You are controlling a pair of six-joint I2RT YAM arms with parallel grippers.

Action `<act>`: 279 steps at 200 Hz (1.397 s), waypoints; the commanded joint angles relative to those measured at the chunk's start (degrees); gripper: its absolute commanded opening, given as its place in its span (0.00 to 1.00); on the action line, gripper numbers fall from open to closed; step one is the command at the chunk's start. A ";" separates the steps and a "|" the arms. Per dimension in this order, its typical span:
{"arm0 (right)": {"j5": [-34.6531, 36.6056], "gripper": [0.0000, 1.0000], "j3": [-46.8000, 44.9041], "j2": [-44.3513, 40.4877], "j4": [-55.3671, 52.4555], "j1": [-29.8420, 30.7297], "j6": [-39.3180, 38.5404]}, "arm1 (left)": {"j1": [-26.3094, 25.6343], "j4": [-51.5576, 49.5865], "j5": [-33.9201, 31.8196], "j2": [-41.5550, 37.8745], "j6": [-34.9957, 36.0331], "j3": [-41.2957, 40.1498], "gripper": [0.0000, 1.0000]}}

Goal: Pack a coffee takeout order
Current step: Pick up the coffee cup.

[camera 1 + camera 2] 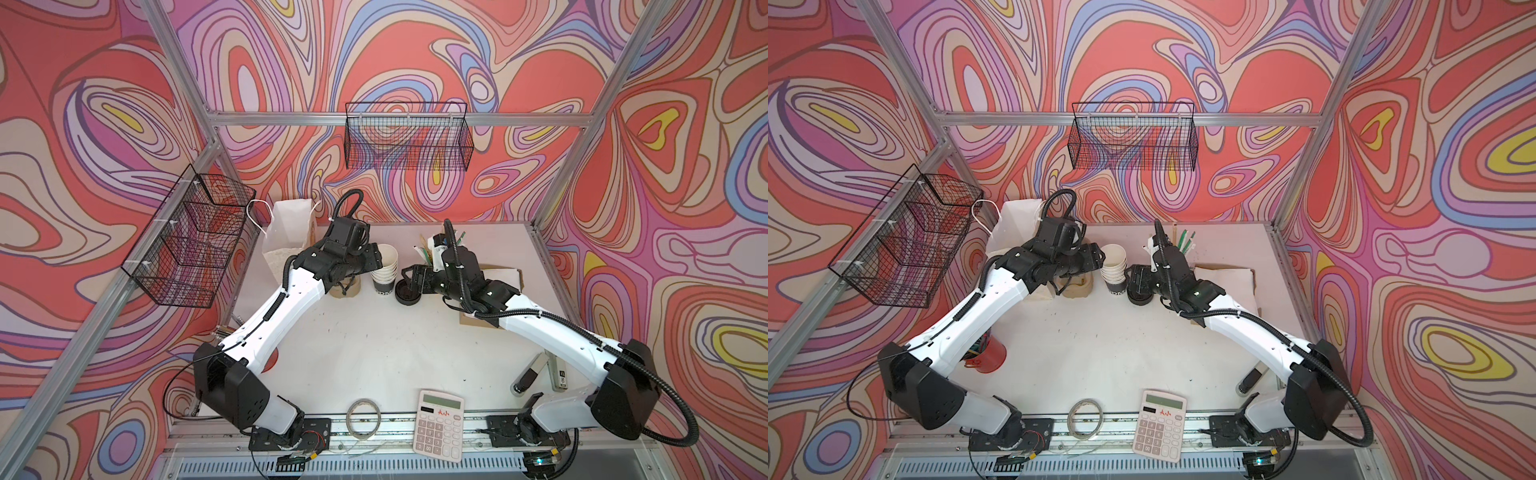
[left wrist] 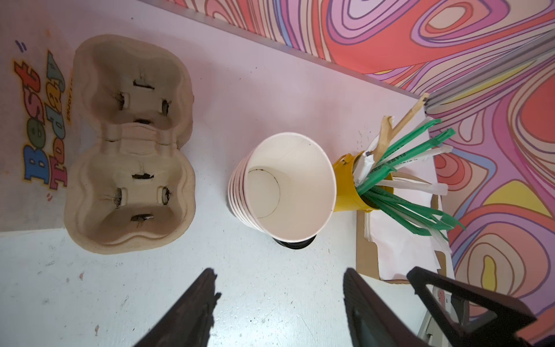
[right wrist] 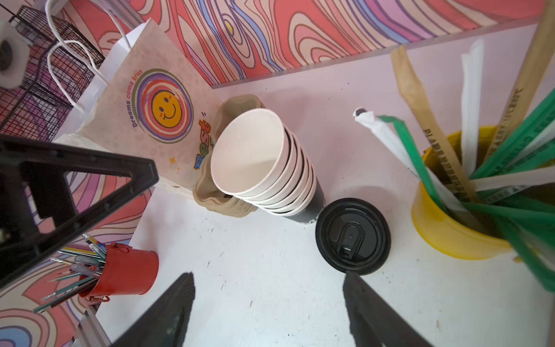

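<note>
**Cup pickup pending, nothing packed**

Right hand [image 3: 267,275] hangs spread and empty over the counter [image 1: 374,353], mid-frame in both top views. A black lid lies just ahead of it, untouched. Left hand [image 2: 279,273], also spread and empty, faces the stack [image 2: 288,186]. Carrier [image 2: 129,144] lies empty left of the stack, with the bag [image 3: 144,114] upright beside it, toward upper left. Next, likely: right hand closes round a cup and seats it in a carrier well.
</note>
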 commanded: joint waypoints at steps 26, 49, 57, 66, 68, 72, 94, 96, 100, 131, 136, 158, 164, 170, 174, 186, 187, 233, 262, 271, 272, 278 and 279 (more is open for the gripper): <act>1.64 0.70 -1.33 4.31 7.85 0.66 6.65 | 0.18 -4.36 -2.69 4.38 -2.10 3.81 0.54; 3.12 0.64 -1.94 4.70 9.12 0.64 7.72 | 0.20 -7.47 -4.91 6.70 -3.17 5.91 0.51; 3.11 0.63 -2.43 4.74 9.93 0.66 8.07 | 0.22 -7.29 -5.34 6.90 -3.54 5.88 0.50; 3.08 0.59 -2.51 5.28 10.24 0.66 8.27 | 0.23 -6.39 -5.22 6.91 -3.77 5.64 0.45; 3.07 0.59 -2.47 5.52 10.25 0.66 8.29 | 0.23 -6.13 -5.13 6.96 -3.77 5.62 0.44; 2.94 0.58 -2.31 6.03 10.23 0.66 8.36 | 0.21 -5.67 -4.91 7.04 -3.86 5.51 0.42; 2.61 0.56 -2.13 8.17 11.12 0.66 9.04 | 0.20 -5.81 -5.04 9.01 -4.01 6.72 0.40; 2.57 0.56 -2.29 8.22 11.37 0.66 9.14 | 0.20 -6.01 -5.13 9.26 -4.10 6.99 0.39; 2.61 0.55 -2.51 8.25 11.70 0.66 9.39 | 0.18 -6.36 -5.29 9.57 -4.17 7.22 0.39; 4.19 0.49 -2.86 8.24 11.91 0.66 9.46 | 0.22 -4.79 -5.55 10.40 -5.13 6.10 0.32; 4.37 0.49 -2.81 8.47 11.84 0.66 9.30 | 0.24 -4.66 -5.47 10.62 -5.25 6.15 0.31; 4.66 0.47 -2.70 9.22 12.05 0.53 9.14 | 0.24 -4.31 -4.87 11.68 -5.51 6.64 0.27; 4.64 0.47 -2.64 9.46 12.25 0.40 9.18 | 0.20 -4.43 -5.01 11.94 -5.53 6.94 0.23; 4.77 0.46 -2.57 9.71 12.45 0.39 9.13 | 0.23 -4.51 -5.10 12.09 -5.53 7.17 0.20; 4.81 0.46 -2.51 9.86 12.41 0.41 9.11 | 0.24 -4.59 -5.19 12.07 -5.53 7.14 0.18; 5.28 0.45 -2.12 10.20 12.12 0.22 8.94 | 0.21 -4.52 -5.27 12.01 -5.45 7.26 0.16; 5.32 0.45 -2.11 10.24 12.11 0.22 8.92 | 0.19 -4.52 -5.28 11.96 -5.40 7.27 0.16; 4.73 0.43 -2.02 11.64 14.37 -1.01 9.18 | 0.27 -5.50 -5.77 12.97 -5.09 8.16 0.11; 3.55 0.42 -2.43 11.83 16.53 -1.29 9.67 | 0.30 -6.53 -6.33 13.26 -4.75 9.50 0.04; 3.27 0.42 -2.63 11.77 17.15 -1.34 9.87 | 0.33 -7.20 -6.55 13.41 -4.48 10.27 0.04; 3.25 0.42 -2.59 11.78 17.17 -1.35 9.87 | 0.29 -7.31 -6.62 13.41 -4.43 10.36 0.04; 3.05 0.42 -2.42 11.89 17.26 -1.36 9.81 | 0.33 -7.86 -6.88 13.43 -4.36 10.78 0.04; 2.97 0.42 -2.40 11.92 17.28 -1.36 9.80 | 0.29 -7.90 -6.91 13.42 -4.33 10.83 0.04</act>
